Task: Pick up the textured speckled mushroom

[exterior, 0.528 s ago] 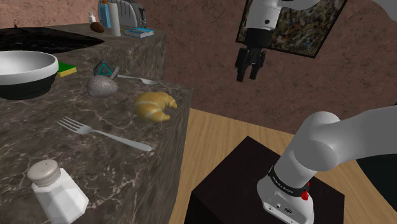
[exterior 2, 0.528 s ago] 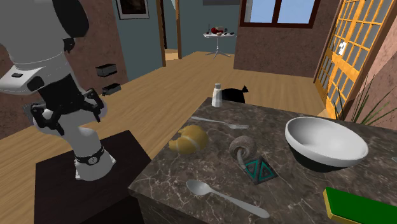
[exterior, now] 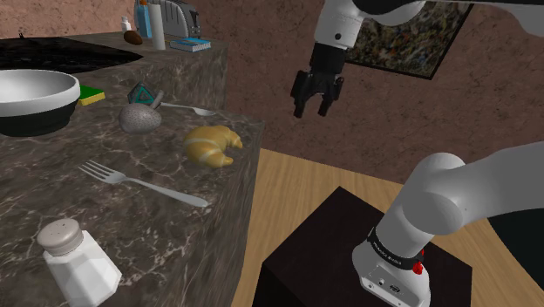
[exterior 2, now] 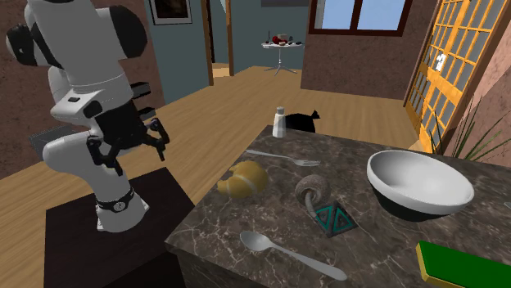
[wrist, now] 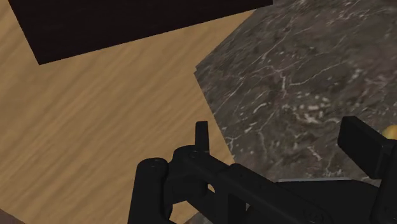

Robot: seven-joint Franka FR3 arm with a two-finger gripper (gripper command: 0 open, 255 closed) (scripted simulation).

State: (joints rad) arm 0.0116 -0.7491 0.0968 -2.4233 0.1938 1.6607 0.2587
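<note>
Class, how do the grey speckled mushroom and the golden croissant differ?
The grey speckled mushroom is dull and rounded; the golden croissant is bright and crescent-shaped. The mushroom lies beside the teal triangular block; the croissant lies nearer the edge of the dark marble counter. Both rest on it.

I see a dark, veined marble counter (exterior: 52, 166), a wood-grain floor (exterior: 301, 187), a shiny metal fork (exterior: 144, 184), a glossy white bowl (exterior: 26, 92), and the mushroom (exterior: 139, 118), grey, speckled and rough-looking.

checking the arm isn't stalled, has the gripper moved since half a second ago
Yes. In the shoulder view the gripper has shifted left, away from the framed painting on the wall and closer to the marble counter, fingers open.
</note>
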